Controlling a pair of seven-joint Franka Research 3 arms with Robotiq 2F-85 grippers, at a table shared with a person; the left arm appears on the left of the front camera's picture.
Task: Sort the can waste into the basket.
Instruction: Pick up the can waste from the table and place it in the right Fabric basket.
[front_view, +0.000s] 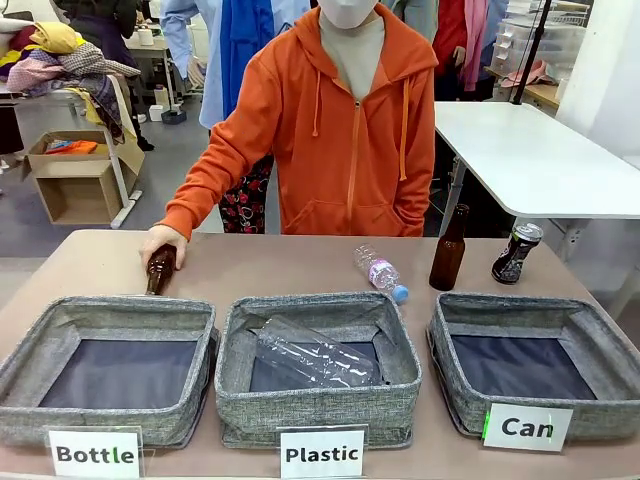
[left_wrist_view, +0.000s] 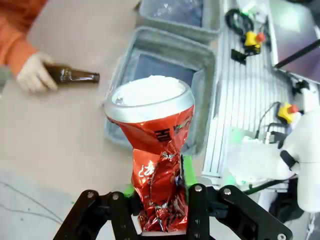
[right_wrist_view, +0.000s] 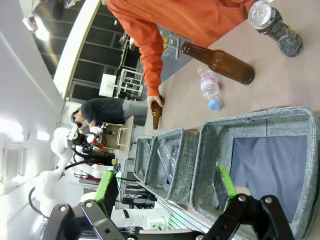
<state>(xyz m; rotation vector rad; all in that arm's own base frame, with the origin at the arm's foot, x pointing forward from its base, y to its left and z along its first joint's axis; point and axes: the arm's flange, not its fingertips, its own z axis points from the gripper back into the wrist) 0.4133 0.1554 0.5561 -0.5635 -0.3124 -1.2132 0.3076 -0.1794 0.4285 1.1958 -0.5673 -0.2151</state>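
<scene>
Hold firm with the left tool (left_wrist_view: 160, 200) clenched on the crushed red can (left_wrist_view: 157, 165) out to the left of the Bottle basket (left_wrist_view: 202, 75) at eight o'clock, carry it high across to the Can basket (front_view: 520, 303) at four o'clock, dodge the released right tool (right_wrist_view: 166, 184), drop it low.

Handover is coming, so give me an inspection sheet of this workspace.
Surface: tan table, three grey baskets along the near edge.
Job's things: crushed red can, held; black can standing behind the Can basket, which holds none.
Clutter: upright brown bottle, lying plastic bottle, second brown bottle under a person's hand.
Grippers: left gripper shut on the crushed red can; right gripper open.
Cables: black cable loop off the table.
Surroundings: person in orange, white table behind.
</scene>
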